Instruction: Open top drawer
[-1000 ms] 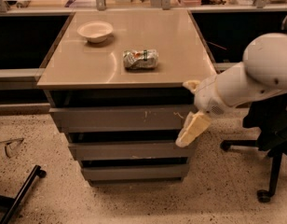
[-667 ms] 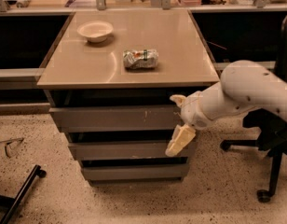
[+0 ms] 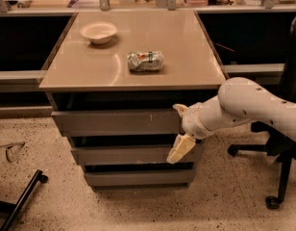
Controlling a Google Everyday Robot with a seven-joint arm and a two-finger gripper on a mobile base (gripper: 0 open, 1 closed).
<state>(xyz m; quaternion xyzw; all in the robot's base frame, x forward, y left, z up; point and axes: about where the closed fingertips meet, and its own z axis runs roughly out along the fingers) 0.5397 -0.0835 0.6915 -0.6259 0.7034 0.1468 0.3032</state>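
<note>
Standing on a speckled floor (image 3: 138,211), a low grey cabinet with three flat drawer fronts is shown from above. Nearest, below the claw, the bottom drawer (image 3: 138,178) and then the middle drawer (image 3: 119,154) are seen, both shut. The claw (image 3: 176,134), cream-coloured at the end of a white arm (image 3: 244,105) entering from the right, is held at the right end of the top drawer (image 3: 114,122). Its two fingers are spread wide apart, one at the drawer's upper edge, the other hanging in front of the middle drawer. Nothing is gripped, and contact cannot be confirmed.

The top drawer lies directly left of the claw, shut, with small white scratches right of its centre. No handle is seen; a dark gap runs along its upper edge, and that lip is judged the only place to hook a finger. The front is judged stiff, smooth and slippery, so a pull from one end may slip or bind.

Beyond the claw, on the table top (image 3: 186,57), a crushed can (image 3: 145,61) lies, and farther left a pale bowl (image 3: 98,32).
</note>
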